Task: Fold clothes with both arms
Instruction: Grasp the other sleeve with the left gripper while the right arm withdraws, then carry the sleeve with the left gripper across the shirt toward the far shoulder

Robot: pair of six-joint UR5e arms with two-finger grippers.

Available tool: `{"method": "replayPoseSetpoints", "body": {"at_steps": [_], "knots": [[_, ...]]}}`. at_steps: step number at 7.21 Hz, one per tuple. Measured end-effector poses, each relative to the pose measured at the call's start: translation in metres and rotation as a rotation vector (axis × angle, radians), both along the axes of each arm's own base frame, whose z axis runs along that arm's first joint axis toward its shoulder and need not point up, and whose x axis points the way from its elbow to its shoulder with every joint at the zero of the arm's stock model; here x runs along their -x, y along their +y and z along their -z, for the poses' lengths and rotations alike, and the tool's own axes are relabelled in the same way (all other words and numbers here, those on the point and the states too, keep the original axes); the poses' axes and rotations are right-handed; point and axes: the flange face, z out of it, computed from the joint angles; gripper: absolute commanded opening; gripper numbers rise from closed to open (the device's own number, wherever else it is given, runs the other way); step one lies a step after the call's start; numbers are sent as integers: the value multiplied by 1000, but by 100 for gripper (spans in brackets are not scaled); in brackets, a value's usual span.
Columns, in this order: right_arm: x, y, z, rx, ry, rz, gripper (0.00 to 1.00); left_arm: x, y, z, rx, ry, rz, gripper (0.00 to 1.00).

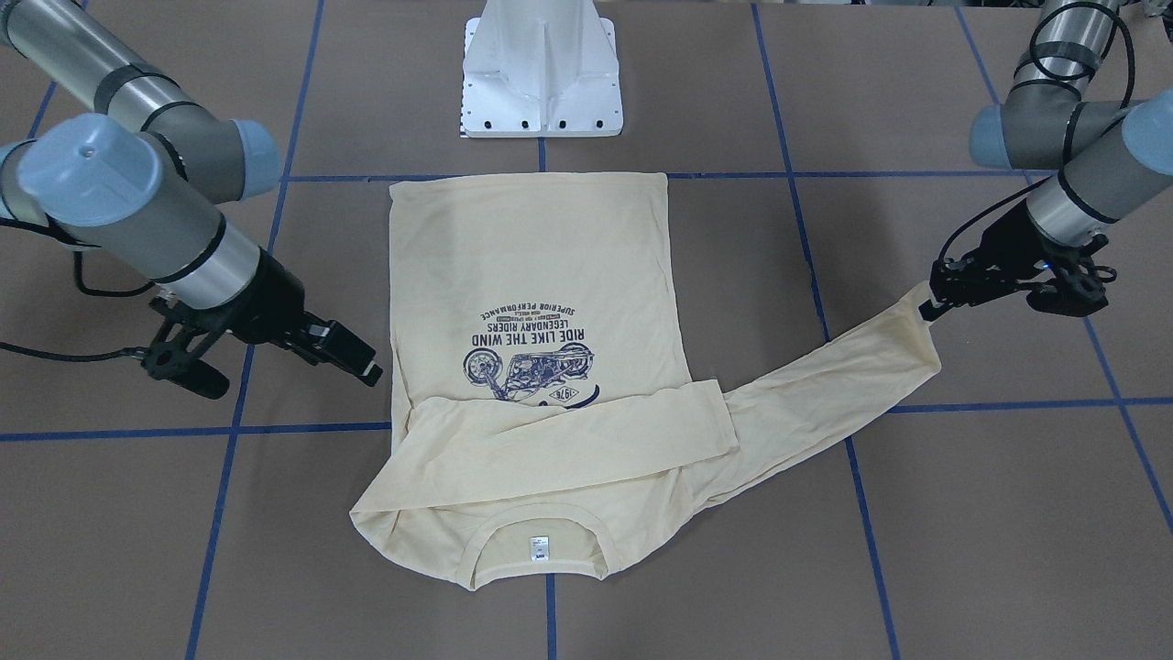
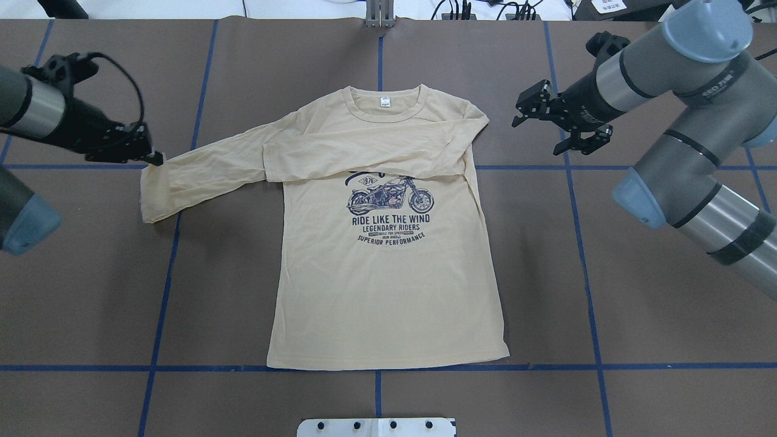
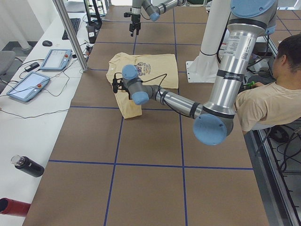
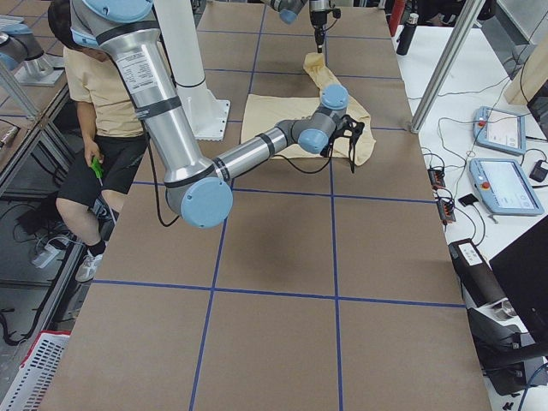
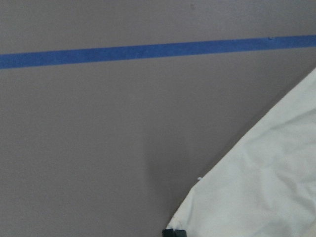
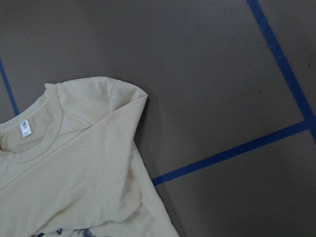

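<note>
Folding progress: early, by my judgement; one sleeve is laid over, the other is not yet brought in, and the body lies at full length.
Left to do: likely carrying the second sleeve across the chest, then folding the body up from the hem.
T-shirt (image 2: 388,291): pale cream-yellow, front up and flat in the middle of the table, collar pointing away from the robot, hem towards it.
Print (image 2: 391,203): navy motorcycle and lettering, its upper edge covered.
Neck tag (image 2: 384,101): small, white, showing inside the collar.
Folded sleeve (image 2: 364,155): the one on the robot's right, lying smoothly across the chest from that shoulder, its cuff near the opposite side.
Outstretched sleeve (image 2: 206,173): runs out over the table to the robot's left, slightly rumpled, its cuff end lifted.
Left gripper (image 2: 155,161): at the cuff of the outstretched sleeve, fingers pinched on the fabric's corner.
Right gripper (image 2: 521,110): empty, jaws apart, hovering just beside the shirt's shoulder without touching it.
Table (image 2: 637,291): brown surface crossed by blue tape lines (image 2: 583,243).
Pedestal (image 1: 541,73): white base, close to the hem.
Person (image 3: 263,103): seated behind the robot, well apart from the shirt.
</note>
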Motion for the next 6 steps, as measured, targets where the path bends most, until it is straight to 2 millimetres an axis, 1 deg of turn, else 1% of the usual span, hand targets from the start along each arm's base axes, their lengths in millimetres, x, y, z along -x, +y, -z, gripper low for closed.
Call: {"method": "replayPoseSetpoints", "body": {"at_steps": [1,2,3,4,5,6], "knots": [[-19,2,-27,-21,25,19,99,-35,-10,85,74,38,11,0],[-33,5,-52,-47,52,40,99,-67,-6,155,132,82,23,0],[-48,6,-74,-77,79,57,99,-99,4,210,163,119,45,0],[-63,7,-92,-100,102,70,99,-133,11,253,183,143,71,0],[-71,8,-103,-112,115,77,99,-163,14,283,198,153,92,0],[-76,10,-109,-114,121,80,99,-195,14,306,214,149,109,0]]}}
